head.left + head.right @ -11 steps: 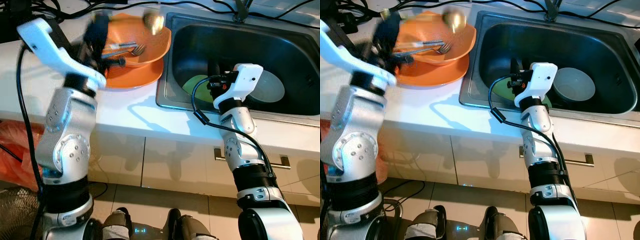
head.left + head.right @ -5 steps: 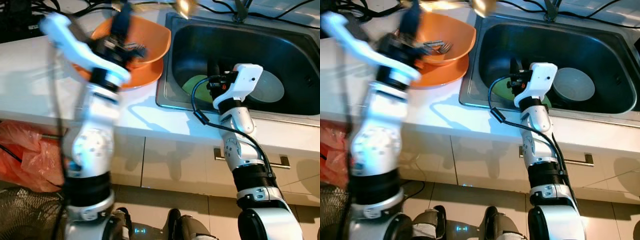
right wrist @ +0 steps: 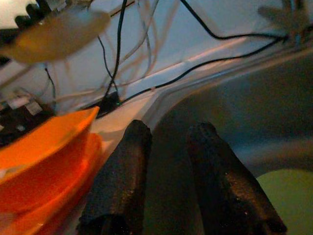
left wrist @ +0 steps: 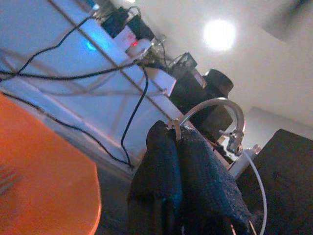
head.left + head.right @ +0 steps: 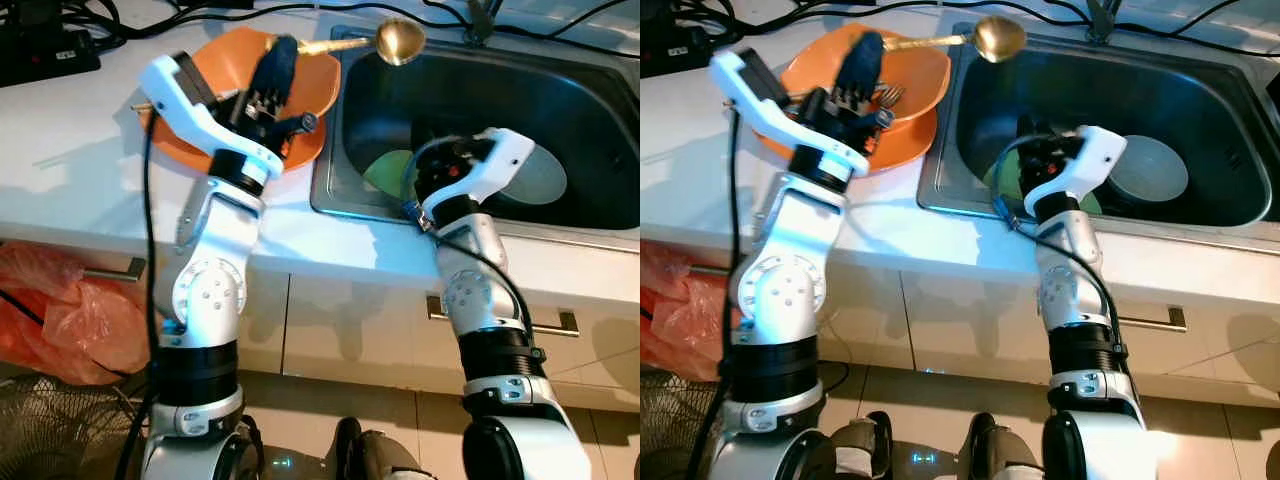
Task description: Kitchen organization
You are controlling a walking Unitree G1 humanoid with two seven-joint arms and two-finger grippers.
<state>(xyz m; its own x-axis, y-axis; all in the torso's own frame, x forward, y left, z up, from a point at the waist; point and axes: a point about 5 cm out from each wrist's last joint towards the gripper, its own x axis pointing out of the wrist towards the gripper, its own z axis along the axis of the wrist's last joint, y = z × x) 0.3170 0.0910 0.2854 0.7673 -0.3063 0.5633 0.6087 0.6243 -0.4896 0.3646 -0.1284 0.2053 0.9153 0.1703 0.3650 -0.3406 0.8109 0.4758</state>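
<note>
My left gripper [image 5: 279,58] is shut on the handle of a gold ladle [image 5: 398,40], held above the orange bowl [image 5: 915,70]. The ladle's bowl hangs over the sink's left rim [image 5: 330,130]. In the left wrist view the fingers [image 4: 168,152] press together around the thin handle. The orange bowl holds forks [image 5: 889,96] and sits on an orange plate [image 5: 300,152]. My right gripper [image 3: 171,128] is open and empty, just above the sink, where a green plate [image 5: 384,170] lies. A pale bowl [image 5: 1150,165] lies further right in the sink.
Black cables and a power strip [image 5: 48,47] run along the back of the white counter [image 5: 80,170]. The faucet [image 5: 482,18] stands behind the sink. An orange plastic bag [image 5: 50,310] hangs at the lower left by the cabinet fronts.
My left arm has swung right, carrying the ladle from over the orange bowl to the sink's left rim. The right wrist has turned slightly left above the sink.
</note>
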